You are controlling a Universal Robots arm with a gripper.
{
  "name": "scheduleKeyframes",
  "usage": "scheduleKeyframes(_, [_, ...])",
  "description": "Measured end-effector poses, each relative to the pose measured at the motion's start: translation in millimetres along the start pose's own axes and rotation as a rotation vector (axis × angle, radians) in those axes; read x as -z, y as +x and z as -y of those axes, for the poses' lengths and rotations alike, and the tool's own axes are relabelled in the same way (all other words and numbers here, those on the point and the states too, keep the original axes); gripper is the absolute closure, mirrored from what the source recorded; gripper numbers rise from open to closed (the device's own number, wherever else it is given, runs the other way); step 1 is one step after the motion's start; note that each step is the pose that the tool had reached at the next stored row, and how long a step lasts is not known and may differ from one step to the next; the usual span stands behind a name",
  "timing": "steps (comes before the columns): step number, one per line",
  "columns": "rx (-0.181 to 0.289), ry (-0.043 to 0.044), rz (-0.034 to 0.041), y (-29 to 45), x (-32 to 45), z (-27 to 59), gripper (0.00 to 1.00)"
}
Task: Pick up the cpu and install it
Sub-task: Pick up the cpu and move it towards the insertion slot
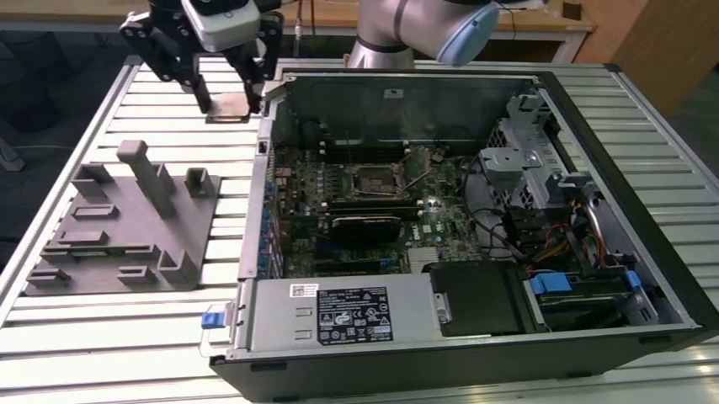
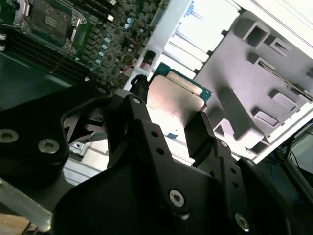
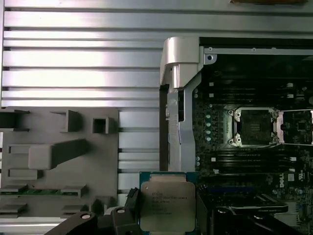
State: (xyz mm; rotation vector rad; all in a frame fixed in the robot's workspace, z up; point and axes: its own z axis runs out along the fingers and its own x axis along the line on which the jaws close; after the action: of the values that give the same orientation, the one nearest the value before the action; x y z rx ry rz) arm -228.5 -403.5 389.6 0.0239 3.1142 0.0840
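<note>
Presently the pincer (image 1: 231,103) is clenched on the cpu (image 3: 167,205), over the tabletop (image 1: 101,118) just outside the case wall (image 3: 178,98) at the exterior view's left, well apart from the socket (image 3: 255,126); the hold looks slim, so a slip or tilted seating could damage the socket.

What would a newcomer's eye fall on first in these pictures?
First, the open computer case in the middle of the exterior view, with its empty socket on the green board. Next, the gripper at that view's upper left, shut on the cpu just outside the case. A gray fixture lies on the table at the exterior view's left.
</note>
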Motion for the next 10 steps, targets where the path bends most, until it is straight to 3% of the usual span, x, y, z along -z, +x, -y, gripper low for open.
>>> scheduleKeyframes(10, [0.000, 0.0000, -0.0018, -31.4, -10.8, -5.5, 0.45])
